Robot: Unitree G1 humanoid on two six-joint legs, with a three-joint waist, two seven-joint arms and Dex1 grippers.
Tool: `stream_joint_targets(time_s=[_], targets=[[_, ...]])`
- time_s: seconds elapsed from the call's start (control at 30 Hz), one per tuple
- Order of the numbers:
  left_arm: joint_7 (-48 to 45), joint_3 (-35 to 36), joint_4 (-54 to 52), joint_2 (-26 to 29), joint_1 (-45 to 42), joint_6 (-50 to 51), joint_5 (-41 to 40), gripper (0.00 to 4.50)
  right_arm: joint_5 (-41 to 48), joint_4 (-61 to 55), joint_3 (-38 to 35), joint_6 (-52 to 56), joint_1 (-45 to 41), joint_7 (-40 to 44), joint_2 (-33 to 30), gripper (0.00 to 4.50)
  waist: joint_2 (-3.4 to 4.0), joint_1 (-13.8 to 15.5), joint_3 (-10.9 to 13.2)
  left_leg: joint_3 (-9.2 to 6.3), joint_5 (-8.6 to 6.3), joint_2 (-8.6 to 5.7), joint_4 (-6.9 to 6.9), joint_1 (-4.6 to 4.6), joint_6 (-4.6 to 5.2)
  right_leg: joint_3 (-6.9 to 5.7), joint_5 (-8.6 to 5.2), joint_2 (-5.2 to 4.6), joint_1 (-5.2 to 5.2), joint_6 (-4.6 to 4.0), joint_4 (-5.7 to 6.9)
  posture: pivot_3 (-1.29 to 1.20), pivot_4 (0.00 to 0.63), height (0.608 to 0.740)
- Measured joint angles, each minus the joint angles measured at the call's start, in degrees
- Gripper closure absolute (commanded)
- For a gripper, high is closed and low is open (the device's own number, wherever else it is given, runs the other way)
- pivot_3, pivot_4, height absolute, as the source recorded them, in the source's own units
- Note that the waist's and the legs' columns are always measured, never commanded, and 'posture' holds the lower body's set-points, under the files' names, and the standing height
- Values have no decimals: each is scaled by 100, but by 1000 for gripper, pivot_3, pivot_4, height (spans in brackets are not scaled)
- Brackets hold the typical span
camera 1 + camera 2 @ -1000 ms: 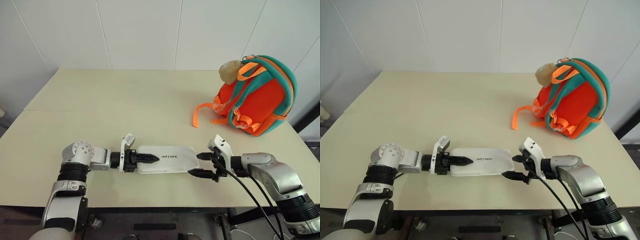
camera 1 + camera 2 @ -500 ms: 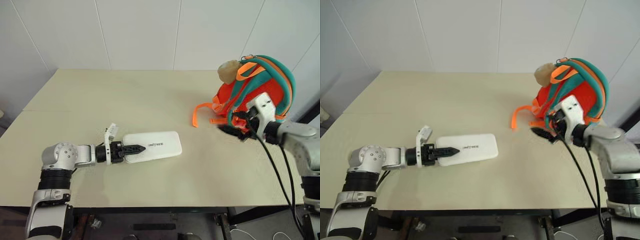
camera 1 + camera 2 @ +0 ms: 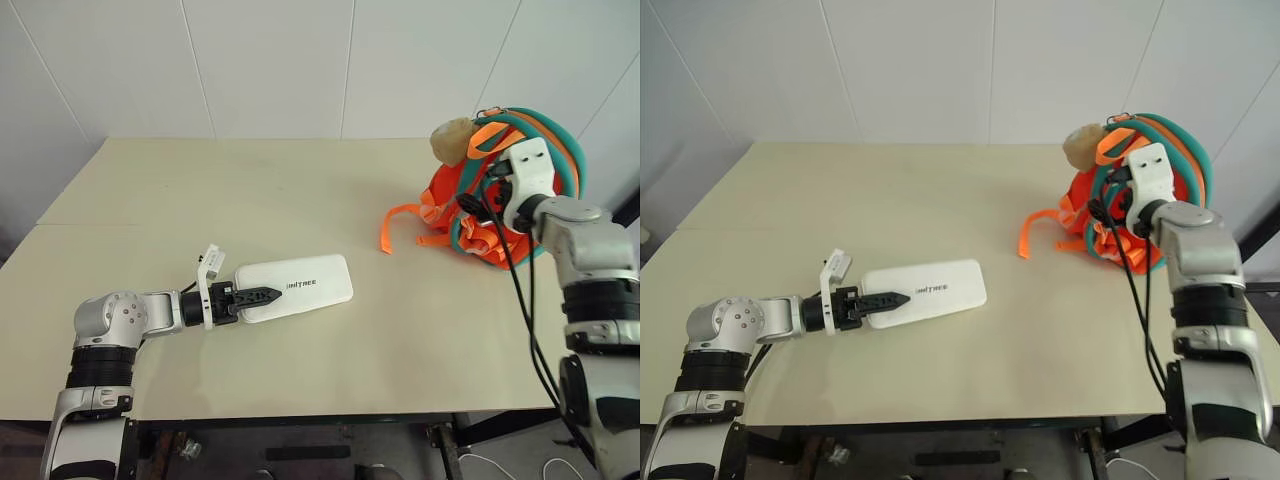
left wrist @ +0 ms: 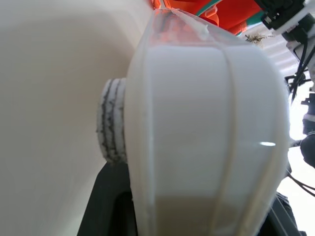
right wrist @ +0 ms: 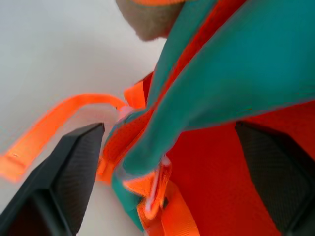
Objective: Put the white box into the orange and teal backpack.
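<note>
The left pincer (image 3: pixel 262 296) grips one end of the white box (image 3: pixel 296 288), well apart from the orange and teal backpack (image 3: pixel 520 190) on the table (image 3: pixel 300 190). The right pincer (image 3: pixel 478 208) is spread wide right at the backpack's straps.

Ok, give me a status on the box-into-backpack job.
Done: the left tool has the white box clamped at one end. In hand: the right tool, open, is up against the orange and teal backpack straps. Left: opening the backpack and getting the box, which is held up away across the table, inside.

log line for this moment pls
left gripper: shut on white box, held off table | right gripper: open, at backpack strap | box not in backpack
</note>
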Motion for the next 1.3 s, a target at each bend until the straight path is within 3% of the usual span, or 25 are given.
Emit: stream_joint_targets(time_s=[0.23,0.27,0.33,0.47,0.7,0.73,0.87,1.0,1.3], targets=[[103,227,-242,-75,183,57,-35,3183,-135,2495,-115,-1572,-1091,-129,599,0,1,-22,1,6,8,1,-9,-4,-15,3,1,0,-3,3,6,0,150,740],[123,256,-259,-108,210,60,-42,3183,-158,2742,-126,-1820,-1168,-188,603,180,1,-26,1,6,8,1,-9,-5,-16,2,1,1,-3,3,5,0,150,740],[178,327,-368,-141,282,62,-59,3183,-241,3228,-186,-2448,-1270,-349,623,590,1,-29,1,7,7,1,-11,-6,-17,2,1,1,-3,3,0,0,150,740],[350,555,-439,-245,368,3,-67,3183,-249,3742,-394,-3467,-1270,-287,709,1911,2,-33,1,10,8,1,-10,-6,-19,4,2,1,-2,5,1,0,150,740],[649,855,-619,-377,496,-112,-74,3183,464,3850,-1168,-4084,-1260,891,949,4185,5,-147,4,10,12,5,-10,-4,-26,5,4,4,-2,9,9,0,150,740],[665,889,-618,-364,506,-115,-73,3183,589,3831,-1251,-3991,-1264,1200,961,4459,6,-157,4,10,12,6,-10,-3,-26,5,4,6,-2,9,9,0,150,740],[442,812,-610,20,521,-387,81,3183,1063,3318,-1311,-3132,-1287,2747,1077,4483,15,-215,9,10,15,15,-11,3,-33,5,4,15,-3,9,17,0,150,740],[218,818,-561,392,519,-643,179,3183,1692,1709,-1059,-1134,-1133,3871,1095,4483,27,-233,17,10,16,20,-14,-5,-35,5,4,17,-18,9,25,0,150,740],[-227,1393,-897,667,670,-1008,-43,3183,3569,-2720,-331,2706,106,4121,814,4483,27,-82,17,20,11,25,8,-97,-35,-3,3,14,-115,7,43,0,150,740]])
